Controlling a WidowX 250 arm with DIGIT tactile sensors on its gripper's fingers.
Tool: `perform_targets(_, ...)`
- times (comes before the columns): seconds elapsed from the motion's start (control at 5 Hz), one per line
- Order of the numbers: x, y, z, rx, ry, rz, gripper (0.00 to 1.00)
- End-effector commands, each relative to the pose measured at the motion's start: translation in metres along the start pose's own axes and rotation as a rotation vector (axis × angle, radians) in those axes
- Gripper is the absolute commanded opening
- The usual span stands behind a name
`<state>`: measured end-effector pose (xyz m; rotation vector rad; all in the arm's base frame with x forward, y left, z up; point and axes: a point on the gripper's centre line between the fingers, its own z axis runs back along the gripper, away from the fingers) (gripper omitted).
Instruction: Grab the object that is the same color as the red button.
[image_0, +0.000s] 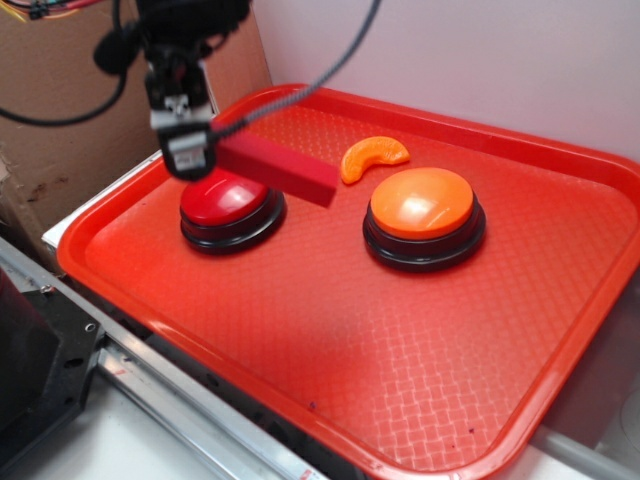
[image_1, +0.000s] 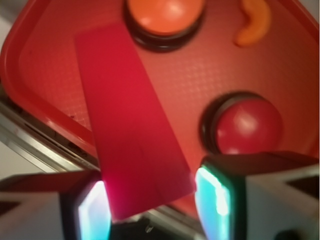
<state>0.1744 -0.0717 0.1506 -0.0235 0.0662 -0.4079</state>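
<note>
One block, already in the air

The hand (image_0: 190, 150) pinches one end of the red block (image_0: 278, 168), held aloft above the red button (image_0: 228, 198) and tray (image_0: 300, 340) — the far end sticks out unsupported. Keep the squeeze firm and lift slowly — a jerk could twist it loose.

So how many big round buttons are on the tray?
2. The red button sits at the tray's left, under the gripper. The orange button sits to its right. None seem hidden.
</note>
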Motion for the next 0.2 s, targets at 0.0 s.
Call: perform_targets(0.0, 0.0073, 0.0009, 0.0555, 0.035, -0.075, 0.266, 0.0)
